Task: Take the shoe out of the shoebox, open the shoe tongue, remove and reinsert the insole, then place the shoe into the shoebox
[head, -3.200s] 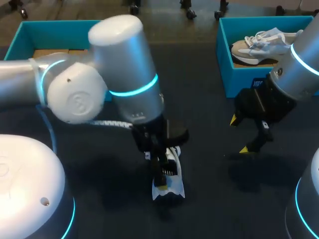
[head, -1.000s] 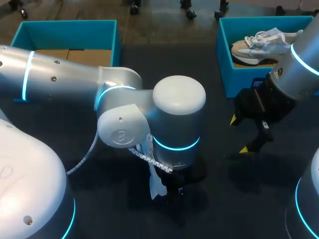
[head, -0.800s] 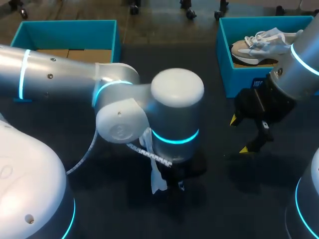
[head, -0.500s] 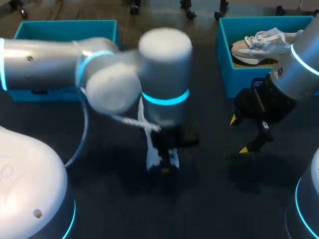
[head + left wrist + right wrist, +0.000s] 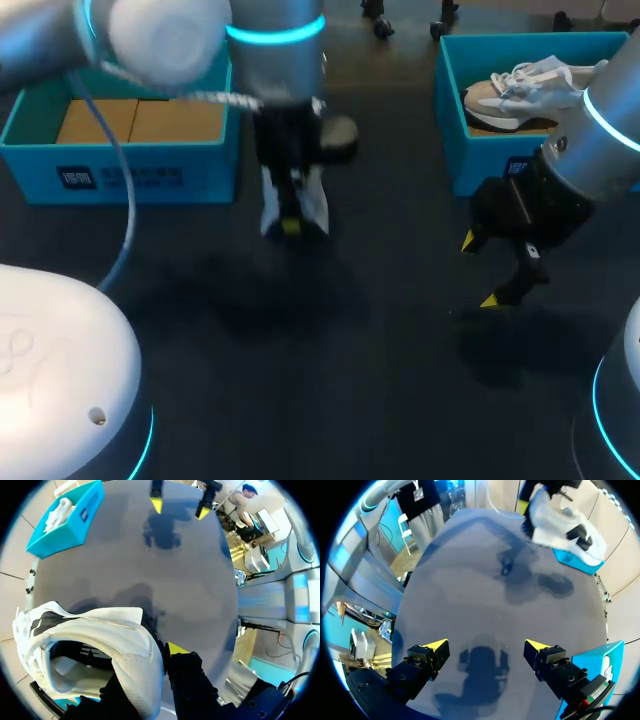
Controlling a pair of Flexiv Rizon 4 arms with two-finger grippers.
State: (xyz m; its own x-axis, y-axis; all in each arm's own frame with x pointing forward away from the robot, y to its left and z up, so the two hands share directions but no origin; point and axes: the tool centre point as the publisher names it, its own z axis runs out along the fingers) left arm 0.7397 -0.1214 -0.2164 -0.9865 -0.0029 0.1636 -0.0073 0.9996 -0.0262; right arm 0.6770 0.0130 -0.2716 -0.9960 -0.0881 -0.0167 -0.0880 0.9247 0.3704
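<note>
The left tool (image 5: 290, 222) is clamped on the collar of the white mesh sneaker (image 5: 115, 630), held above the dark table (image 5: 380, 380) just off the right front corner of the open teal cardboard shoebox (image 5: 140, 178). The box lies to this arm's left. The right tool (image 5: 485, 646), spread and empty, hovers well apart.

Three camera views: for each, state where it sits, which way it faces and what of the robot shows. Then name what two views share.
Head view: fixed above and behind the robot, looking down on the table; shows both arms, left gripper and right gripper.
Left wrist view: on the left arm, looking along its fingers; the left gripper clamps the white shoe.
Right wrist view: on the right arm, looking across the table; its open fingers show.
Shared: each wrist view sees the other arm's gripper; all see the white shoe.
</note>
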